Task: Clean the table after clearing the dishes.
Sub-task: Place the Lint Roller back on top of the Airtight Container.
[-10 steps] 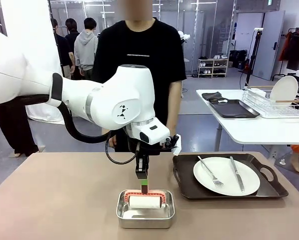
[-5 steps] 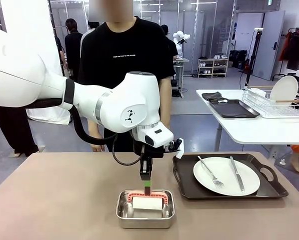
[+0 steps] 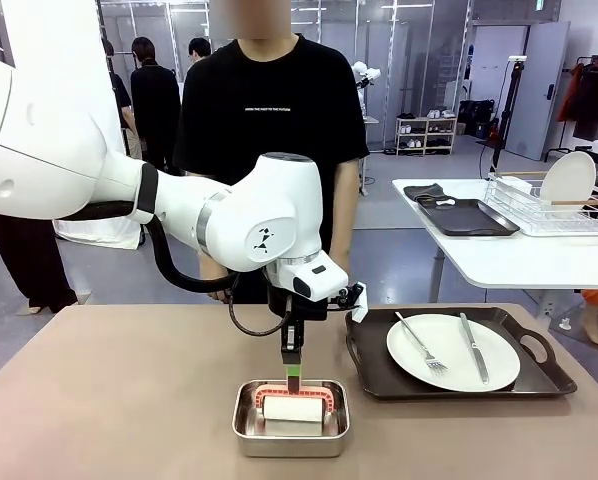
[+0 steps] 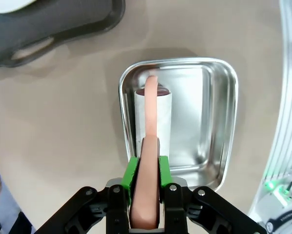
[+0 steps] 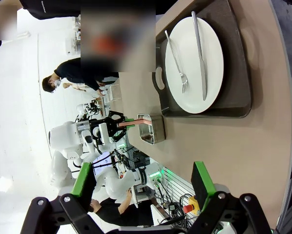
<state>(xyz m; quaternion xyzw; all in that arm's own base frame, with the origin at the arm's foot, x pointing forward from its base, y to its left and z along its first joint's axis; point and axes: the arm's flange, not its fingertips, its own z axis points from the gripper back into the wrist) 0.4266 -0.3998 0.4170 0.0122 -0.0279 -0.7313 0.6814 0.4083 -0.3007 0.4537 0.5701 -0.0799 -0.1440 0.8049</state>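
Note:
My left gripper [image 3: 292,370] is shut on the salmon handle of a lint roller [image 3: 294,407], whose white roll sits in the small steel pan [image 3: 241,428] at the front middle of the table [image 3: 109,400]. The left wrist view shows the green pads [image 4: 131,171] clamping the handle above the roll [image 4: 158,117] in the pan [image 4: 219,122]. To the right, a white plate [image 3: 453,352] with fork [image 3: 419,342] and knife [image 3: 473,347] rests on a dark tray [image 3: 374,378]. My right gripper [image 5: 142,175] hangs open above the table, away from the plate [image 5: 195,63].
A person in a black shirt [image 3: 274,110] stands at the far side of the table. A white side table [image 3: 519,262] at the right carries a wire rack [image 3: 554,205] with a plate and a dark tray [image 3: 464,217]. Bare tabletop stretches left of the pan.
My left arm has swung slightly right and down, and the roller has settled a little lower in the pan. The grip on the handle is unchanged. The person has shifted position.

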